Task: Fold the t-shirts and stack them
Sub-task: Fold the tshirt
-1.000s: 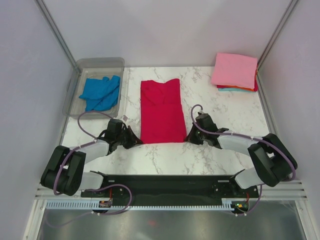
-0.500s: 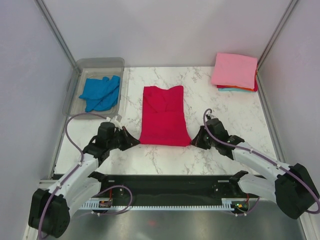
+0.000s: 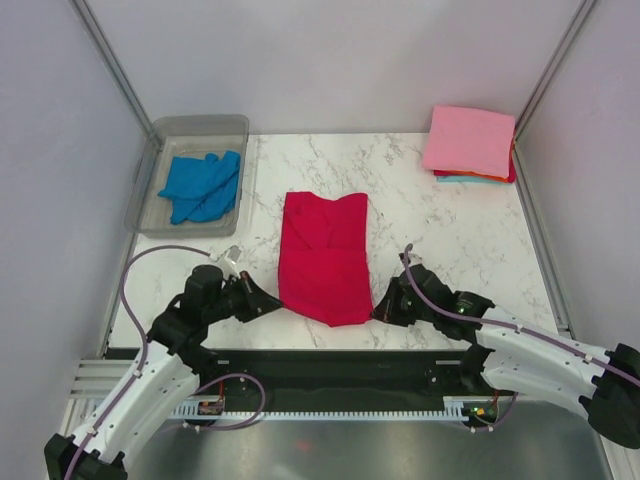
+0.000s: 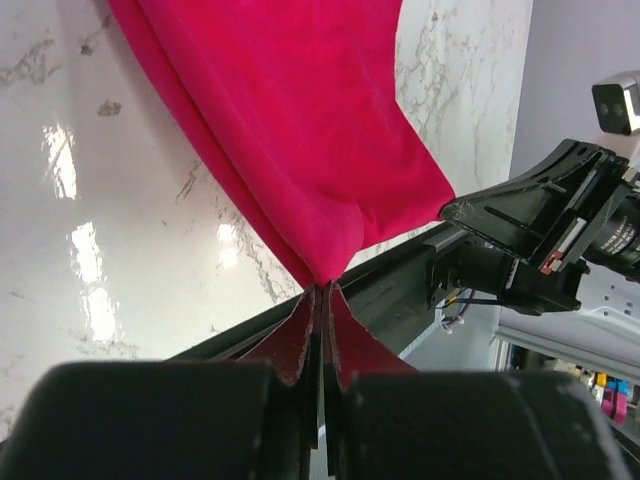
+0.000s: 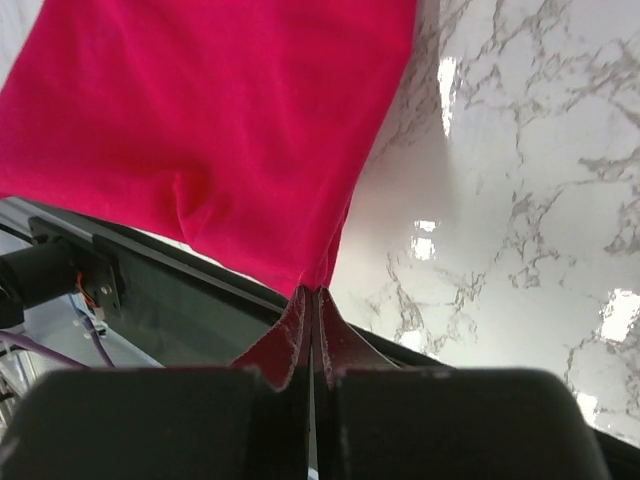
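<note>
The crimson red t-shirt (image 3: 325, 255) lies folded lengthwise in the middle of the marble table (image 3: 440, 230). Its near end is lifted and sags between my two grippers. My left gripper (image 3: 272, 301) is shut on the near left corner, as the left wrist view (image 4: 322, 288) shows. My right gripper (image 3: 378, 310) is shut on the near right corner, as the right wrist view (image 5: 311, 292) shows. The red cloth fills the upper part of both wrist views (image 4: 300, 130) (image 5: 210, 130). A bright blue t-shirt (image 3: 203, 185) lies crumpled in the tub. A folded light pink t-shirt (image 3: 468, 140) tops a stack at the back right, with orange and teal edges showing below.
A clear plastic tub (image 3: 198, 128) stands at the back left of the table. The black base rail (image 3: 330, 365) runs along the table's near edge, just in front of the lifted shirt end. Grey walls close in the left, right and back sides.
Both grippers have pulled back toward the near edge with the red shirt's near corners. The shirt has slid nearer and its near end now hangs lifted between them.
</note>
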Robot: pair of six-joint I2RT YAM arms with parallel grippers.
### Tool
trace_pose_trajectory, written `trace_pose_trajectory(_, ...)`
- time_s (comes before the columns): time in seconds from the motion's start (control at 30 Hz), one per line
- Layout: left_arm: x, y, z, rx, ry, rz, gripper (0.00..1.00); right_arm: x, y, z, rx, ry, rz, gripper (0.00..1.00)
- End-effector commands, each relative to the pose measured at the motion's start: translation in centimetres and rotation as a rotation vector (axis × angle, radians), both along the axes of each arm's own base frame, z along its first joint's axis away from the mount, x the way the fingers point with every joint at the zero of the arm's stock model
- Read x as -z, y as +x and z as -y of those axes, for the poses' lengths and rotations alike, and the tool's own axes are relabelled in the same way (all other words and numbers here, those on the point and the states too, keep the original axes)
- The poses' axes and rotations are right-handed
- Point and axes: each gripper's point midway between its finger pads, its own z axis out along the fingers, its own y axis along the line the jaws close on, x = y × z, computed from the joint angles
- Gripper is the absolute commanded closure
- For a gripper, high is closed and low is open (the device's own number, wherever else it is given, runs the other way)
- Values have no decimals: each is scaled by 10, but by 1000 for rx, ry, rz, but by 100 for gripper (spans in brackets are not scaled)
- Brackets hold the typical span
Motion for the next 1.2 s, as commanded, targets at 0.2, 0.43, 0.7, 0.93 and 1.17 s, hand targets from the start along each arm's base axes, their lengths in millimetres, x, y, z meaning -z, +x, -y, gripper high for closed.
trace_pose_trajectory(0.2, -40, 19, -8, -58, 91, -8, 98, -56, 49, -15, 87, -92, 136, 100)
trace_pose_trajectory(0.43, -97, 71, -4, -84, 155, 99, 98, -85, 98, -20, 96, -124, 172, 100)
trace_pose_trajectory(0.7, -118, 143, -3, -99, 156, 97, 98, -102, 166, -6, 131, -130, 177, 100)
trace_pose_trajectory(0.93, -126, 211, 3, -84, 123, 90, 98, -92, 201, -3, 124, -131, 150, 100)
trace_pose_trajectory(1.17, -105, 272, 10, -59, 103, 23, 98, -81, 249, 8, 132, -133, 126, 100)
